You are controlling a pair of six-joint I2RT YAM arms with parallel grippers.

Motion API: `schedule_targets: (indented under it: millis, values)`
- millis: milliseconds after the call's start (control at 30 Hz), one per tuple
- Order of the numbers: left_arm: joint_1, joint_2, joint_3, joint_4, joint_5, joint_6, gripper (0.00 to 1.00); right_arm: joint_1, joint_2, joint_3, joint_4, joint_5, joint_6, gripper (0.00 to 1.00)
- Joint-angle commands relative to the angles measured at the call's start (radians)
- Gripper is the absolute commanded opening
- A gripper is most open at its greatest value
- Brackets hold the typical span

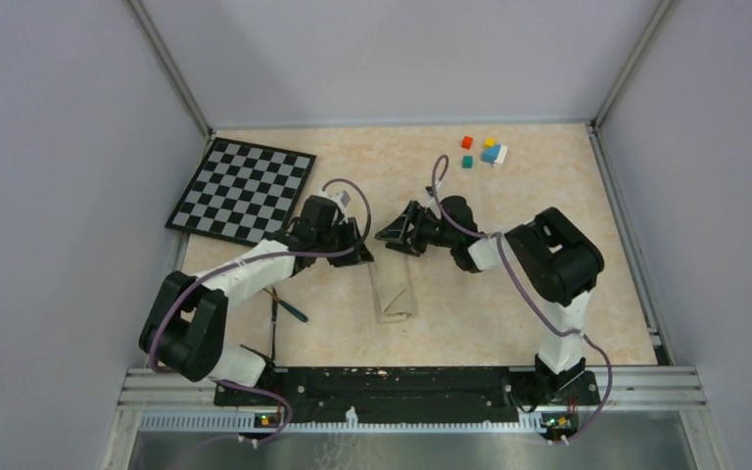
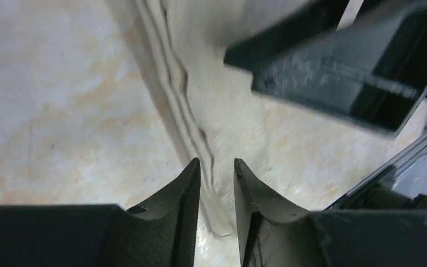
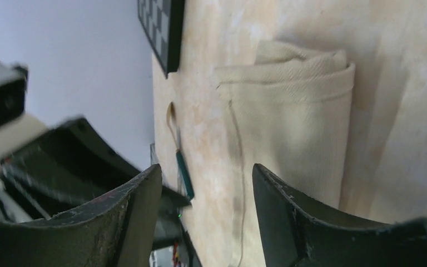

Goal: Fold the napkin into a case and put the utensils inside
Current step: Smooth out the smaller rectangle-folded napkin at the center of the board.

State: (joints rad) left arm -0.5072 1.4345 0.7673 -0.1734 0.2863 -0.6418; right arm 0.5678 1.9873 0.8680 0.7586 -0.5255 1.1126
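The napkin (image 1: 395,292) lies mid-table as a narrow folded case, its long axis running toward the arm bases. In the left wrist view its layered edges (image 2: 194,105) run under my left gripper (image 2: 216,162), whose jaws stand a small gap apart with nothing pinched. My left gripper (image 1: 357,255) hovers at the strip's left edge. My right gripper (image 1: 394,235) is just short of the far end, open wide and empty (image 3: 205,168), with the rolled far fold (image 3: 294,105) ahead. The utensils (image 1: 282,311) lie left of the napkin; a teal-handled one (image 3: 184,175) shows.
A black-and-white checkerboard (image 1: 241,188) lies at the far left. Small coloured cubes (image 1: 488,152) sit at the far right. The two grippers are close together, and the right one's black body (image 2: 339,67) fills the left wrist view's upper right.
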Motion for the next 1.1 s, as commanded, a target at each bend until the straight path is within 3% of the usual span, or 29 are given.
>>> schedule_targets:
  millis: [0, 67, 200, 267, 567, 700, 867, 1067]
  values:
    - [0.049, 0.022, 0.129, 0.023, 0.077, 0.014, 0.31, -0.028, -0.17, -0.063, 0.013, -0.09, -0.026, 0.6]
    - [0.054, 0.07, 0.157, 0.06, 0.114, 0.008, 0.27, -0.036, -0.218, -0.116, -0.003, -0.086, -0.05, 0.53]
    - [0.055, 0.208, 0.225, 0.118, 0.189, -0.003, 0.19, -0.022, -0.264, -0.198, -0.012, -0.108, -0.086, 0.23]
    - [0.058, 0.276, 0.255, 0.137, 0.182, 0.0, 0.16, 0.006, -0.252, -0.217, -0.003, -0.13, -0.088, 0.19]
    - [0.078, 0.581, 0.432, 0.09, 0.127, 0.097, 0.1, 0.135, -0.086, -0.322, 0.196, -0.224, -0.08, 0.27]
    - [0.078, 0.632, 0.462, 0.065, 0.133, 0.119, 0.09, 0.137, -0.11, -0.403, 0.218, -0.25, -0.103, 0.3]
    - [0.077, 0.556, 0.504, 0.0, 0.168, 0.142, 0.14, 0.139, -0.271, -0.361, -0.045, -0.226, -0.24, 0.34]
    - [0.078, 0.374, 0.529, -0.055, 0.214, 0.126, 0.34, 0.139, -0.325, -0.219, -0.277, -0.182, -0.354, 0.37]
